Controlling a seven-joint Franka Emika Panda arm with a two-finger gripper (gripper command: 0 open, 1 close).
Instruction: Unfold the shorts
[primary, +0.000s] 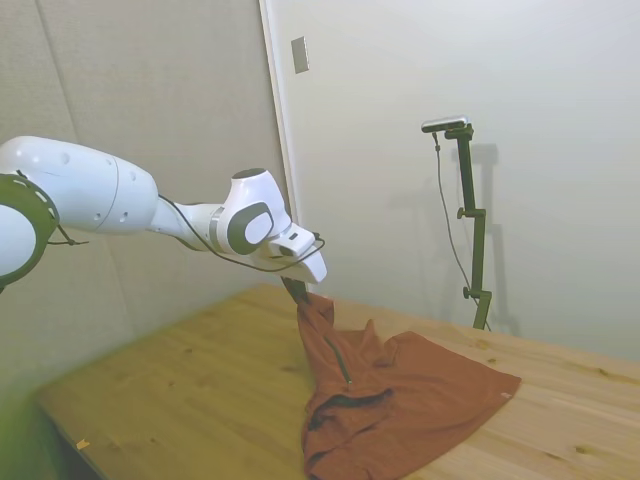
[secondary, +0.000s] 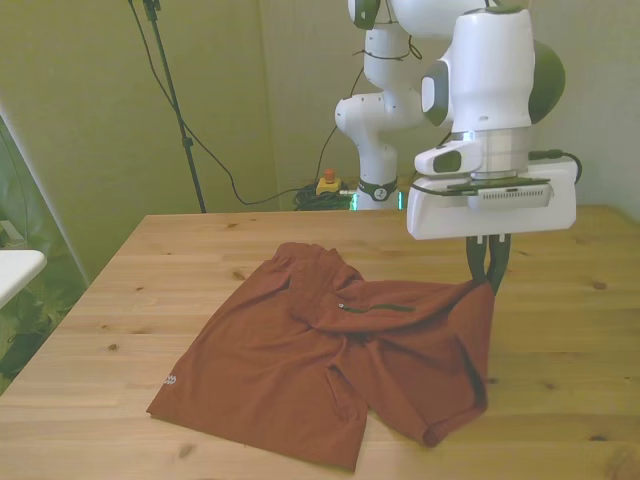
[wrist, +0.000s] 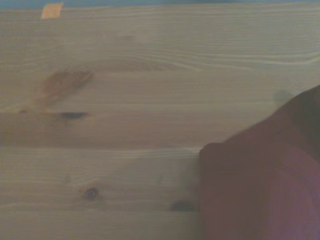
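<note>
Rust-red shorts (secondary: 300, 360) are spread on the wooden table (secondary: 120, 300), with one corner pulled up off the wood on the front view's right. That corner is pinched tight by the gripper (secondary: 487, 268). A small white tag (secondary: 170, 380) is seen on the flat hem.

White arm's hand (primary: 297, 289) pinching rust-red shorts (primary: 400, 400) by one edge, lifted above wooden table (primary: 190, 390)
</note>
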